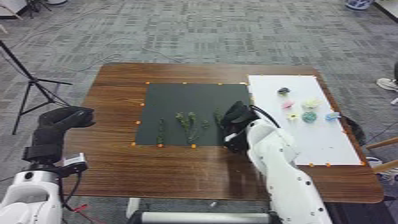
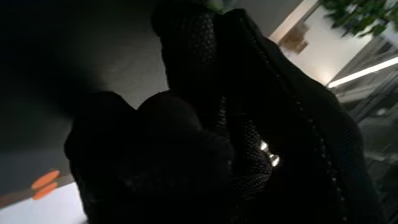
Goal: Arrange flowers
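The right hand [image 1: 236, 120] had its fingers [image 2: 188, 45] pinched together at the tips on a bit of green stem [image 2: 213, 5]. It was at the right side of the black sheet [image 1: 195, 94]. Just beside it on the sheet was a leafy sprig [image 1: 218, 116]; whether this was the pinched one could not be told. Farther left lay more green sprigs [image 1: 188, 125]. On the white sheet [image 1: 311, 150], to the hand's right, were dark, pink, cream, yellow, teal and blue flower heads [image 1: 309, 117]. Both sheets lay on the brown counter [image 1: 178, 175]. The left hand [image 1: 64, 120] was over by the counter's left edge, its fingers closed.
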`<control>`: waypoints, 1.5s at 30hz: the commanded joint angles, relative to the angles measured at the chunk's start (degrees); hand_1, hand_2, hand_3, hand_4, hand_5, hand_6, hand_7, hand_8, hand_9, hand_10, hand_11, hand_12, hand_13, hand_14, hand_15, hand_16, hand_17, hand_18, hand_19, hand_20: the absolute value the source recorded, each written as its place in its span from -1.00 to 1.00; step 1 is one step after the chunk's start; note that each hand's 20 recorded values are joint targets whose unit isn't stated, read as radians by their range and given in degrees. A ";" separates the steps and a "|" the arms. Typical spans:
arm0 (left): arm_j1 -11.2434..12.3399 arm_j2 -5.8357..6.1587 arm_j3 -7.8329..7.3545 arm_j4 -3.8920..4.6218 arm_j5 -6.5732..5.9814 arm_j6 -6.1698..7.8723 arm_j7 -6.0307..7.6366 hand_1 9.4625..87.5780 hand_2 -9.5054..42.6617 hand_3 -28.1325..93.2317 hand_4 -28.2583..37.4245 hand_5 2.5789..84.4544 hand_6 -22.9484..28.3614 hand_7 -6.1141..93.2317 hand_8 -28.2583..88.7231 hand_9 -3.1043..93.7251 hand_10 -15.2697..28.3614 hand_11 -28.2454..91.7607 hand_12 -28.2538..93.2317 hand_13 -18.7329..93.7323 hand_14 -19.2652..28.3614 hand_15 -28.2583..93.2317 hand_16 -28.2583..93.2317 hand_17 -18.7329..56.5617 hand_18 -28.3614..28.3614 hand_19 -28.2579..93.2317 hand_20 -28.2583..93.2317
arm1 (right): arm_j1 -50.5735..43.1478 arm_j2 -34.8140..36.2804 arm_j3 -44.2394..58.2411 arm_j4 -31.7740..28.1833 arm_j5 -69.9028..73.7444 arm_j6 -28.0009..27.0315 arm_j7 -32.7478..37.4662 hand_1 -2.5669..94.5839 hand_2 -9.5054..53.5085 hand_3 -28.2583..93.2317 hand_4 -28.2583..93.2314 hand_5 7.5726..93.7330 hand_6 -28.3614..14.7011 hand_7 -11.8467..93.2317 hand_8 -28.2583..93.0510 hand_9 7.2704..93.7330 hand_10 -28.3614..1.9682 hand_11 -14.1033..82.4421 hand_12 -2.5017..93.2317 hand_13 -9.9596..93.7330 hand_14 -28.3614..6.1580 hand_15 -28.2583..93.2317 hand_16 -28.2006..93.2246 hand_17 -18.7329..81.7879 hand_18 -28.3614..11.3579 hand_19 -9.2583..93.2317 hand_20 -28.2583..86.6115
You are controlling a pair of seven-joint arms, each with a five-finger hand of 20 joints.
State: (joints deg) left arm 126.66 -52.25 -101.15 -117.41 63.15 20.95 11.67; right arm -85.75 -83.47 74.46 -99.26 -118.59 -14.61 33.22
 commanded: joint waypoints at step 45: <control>0.78 -0.47 -0.30 -0.74 -0.20 -0.79 -1.09 -0.23 -0.76 0.51 -0.56 0.38 -0.02 -0.35 -0.50 0.30 0.28 -0.05 -0.23 0.22 0.55 0.26 -0.52 -0.37 0.52 -0.09 -0.02 | -6.37 3.80 7.13 -9.36 -7.87 2.30 -9.83 -0.41 -0.66 0.47 -0.71 0.56 -0.02 -0.30 -0.62 0.93 -0.06 -0.22 -0.50 1.00 0.47 0.46 -0.07 0.80 -0.16 1.00 0.47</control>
State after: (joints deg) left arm 127.25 -52.50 -101.98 -117.87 63.01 20.32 10.72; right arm -90.24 -81.16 80.47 -106.80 -122.26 -7.60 23.08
